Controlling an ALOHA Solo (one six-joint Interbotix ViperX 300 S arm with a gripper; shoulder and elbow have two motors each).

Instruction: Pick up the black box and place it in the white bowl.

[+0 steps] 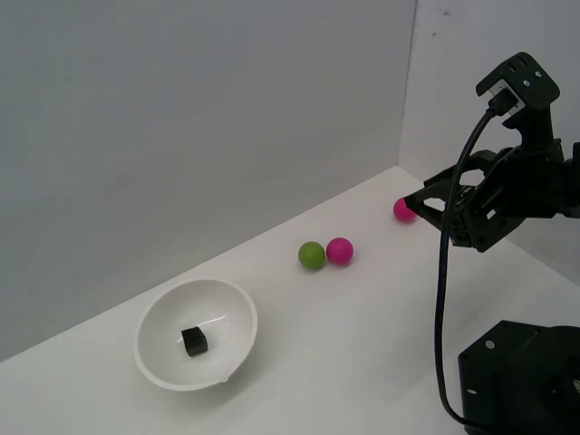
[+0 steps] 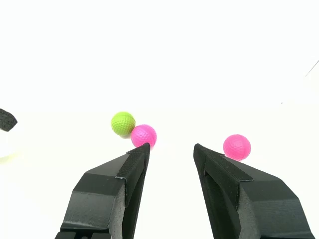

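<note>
In the exterior view, you can see the black box already lying inside the white bowl, a little toward 5 o'clock of the bowl's middle, resting on the curved floor. The bowl is glossy, smooth and deep-sided, standing on the matte white worktop at about 8 o'clock in the frame. The box looks like a small matte cube, probably foam or light plastic: judge it light, slightly giving and not fragile. If you ever need to retake it, pinch two opposite flat faces from above; the slick bowl wall could let it slide. The fingers hang in the air at 3 o'clock, well apart from the bowl and holding nothing. A green ball touches a pink ball near the centre; a second pink ball sits just behind the fingertips.

In the wrist view, your two fingers stand apart with an empty gap between their padded, ribbed inner faces. The dimpled green ball and pink ball sit at 10 o'clock of the gap, the other pink ball at 2 o'clock. A dark corner at 9 o'clock is likely the box.
</note>
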